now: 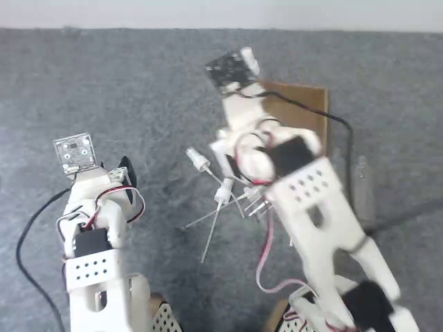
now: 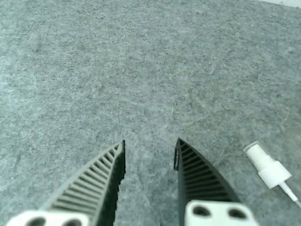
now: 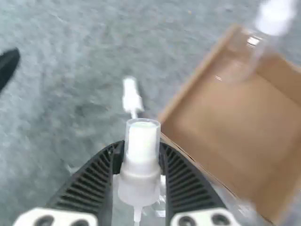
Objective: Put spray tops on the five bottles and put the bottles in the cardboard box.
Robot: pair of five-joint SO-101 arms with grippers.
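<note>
right gripper (image 3: 139, 147) clamps spray top (image 3: 140, 165) beside box (image 3: 221, 132) edge

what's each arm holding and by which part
The right end effector grips a spray top around its collar; the left end effector is open and empty.

A table top covered in grey, felt-like fabric (image 1: 104, 90) spreads across nearly the whole high view. The fabric is mottled, with lighter and darker flecks and a fuzzy, matted texture that shows close up in both wrist views. Along its far edge in the high view runs a narrow pale strip (image 1: 221, 12), whitish and plain. Whether that is a wall or a bare surface cannot be told. In the left wrist view a pale sliver (image 2: 291, 1) of the same tone lies just beyond the fabric. The light is soft and even, casting only faint shadows on the fabric.
</note>
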